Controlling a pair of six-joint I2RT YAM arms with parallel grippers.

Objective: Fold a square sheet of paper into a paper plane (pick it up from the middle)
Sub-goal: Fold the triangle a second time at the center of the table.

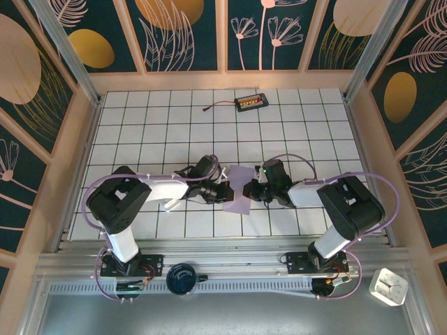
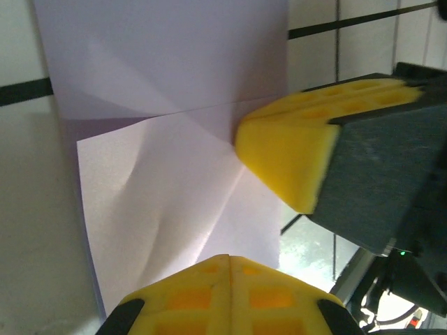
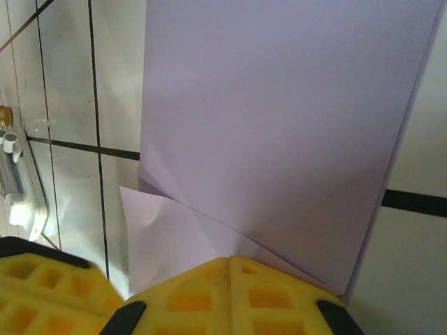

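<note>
The left end effector (image 2: 229, 264) and right end effector (image 3: 229, 264), waffled yellow foam pads pressed together, each pinch an edge of the thin, pale lavender square sheet of paper (image 1: 239, 190). It is diagonally creased and sits between them over the middle of the glossy white-tiled table (image 1: 140, 132)

White tiled table (image 1: 140, 125) is carrying the lavender square sheet of paper (image 1: 239, 190) mid-surface; black device (image 1: 250, 102) is lying near far edge.
</note>
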